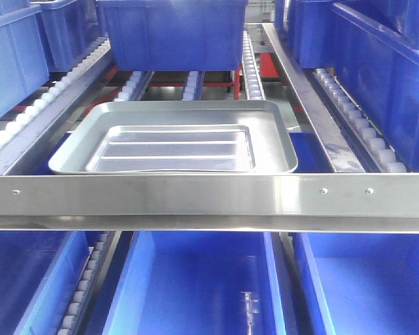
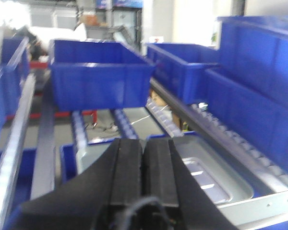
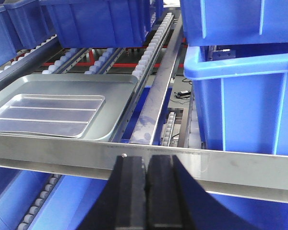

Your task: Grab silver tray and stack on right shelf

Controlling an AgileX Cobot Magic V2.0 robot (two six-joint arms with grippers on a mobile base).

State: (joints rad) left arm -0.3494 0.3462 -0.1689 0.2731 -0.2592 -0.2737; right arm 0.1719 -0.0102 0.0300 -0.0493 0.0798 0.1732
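Rows of roller-lane racking fill every view, with a bright, blurred room visible only at the top of the left wrist view. Largest of all is the right shelf (image 1: 195, 195), a rack of thin lanes of small white rollers fronted by a shiny stainless steel rail with small screws; that rail runs straight across the middle of the front view and across the lower part of the right wrist view. Large blue plastic bins (image 1: 171, 31) sit on the lanes at the top of the front view, more stand along the right edge, and further open blue bins (image 1: 202, 286) lie on the level below, across the bottom of the frame. Just behind the rail, centre-left in the front view, lies the silver tray (image 1: 174, 136), a wide shallow rectangle of brushed metal with rounded corners and a raised rolled rim; it rests flat on the roller lanes, and a second, smaller rim outline with two long ridges shows inside it, so it seems to sit on or hold another tray. It appears at the left of the right wrist view (image 3: 62, 108) and at the lower right of the left wrist view (image 2: 206, 175). Smallest are the black grippers: the left gripper (image 2: 142, 172) and the right gripper (image 3: 146, 191) each show their pads pressed together, holding nothing, both clear of the tray.
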